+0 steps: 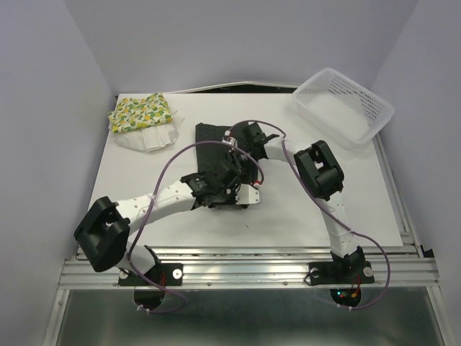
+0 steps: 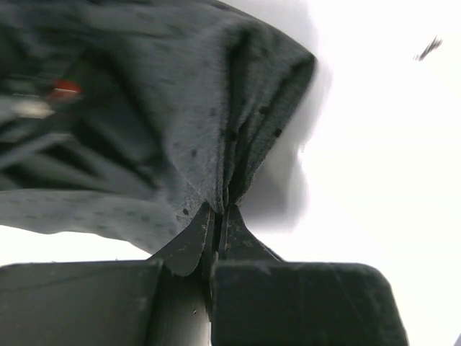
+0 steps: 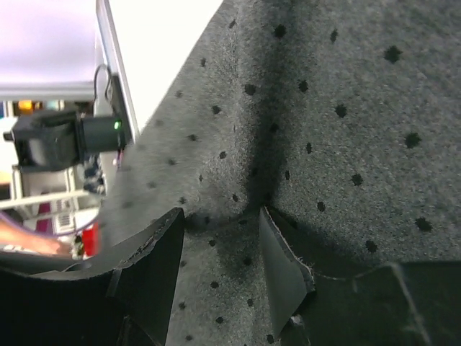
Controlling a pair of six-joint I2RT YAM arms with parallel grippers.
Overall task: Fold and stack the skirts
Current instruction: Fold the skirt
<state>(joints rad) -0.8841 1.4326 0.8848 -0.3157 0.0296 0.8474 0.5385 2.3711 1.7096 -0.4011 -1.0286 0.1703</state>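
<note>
Since the left gripper (image 2: 218, 214) is clenched tight on a pinched-up fold of the black skirt (image 2: 216, 130), the coming move turns on how that cloth lies vs. the two hands. In the top view the skirt sits mid-table (image 1: 302, 216), partly hidden under both wrists, its long axis running near to far. The left gripper holds it toward the near end; the right gripper (image 3: 223, 231) is close beside the left, only slightly farther.

The right jaws stand apart, one finger either side of a crease, pressed to the dotted cloth but with nothing nipped between them as far as the wrist view shows.

The pile lies far and left of the black skirt, well apart from it: the lemon-print skirt (image 1: 140, 112) folded, seemingly on top of the white skirt (image 1: 148, 138). The left arm is on that side, so prob. the nearer one for the carry, though the fold looks not yet done.

Count: 3 skirts (1 black, 1 lemon-print, 1 white), 1 white mesh basket (image 1: 364, 92) at the far right, 2 grippers.
</note>
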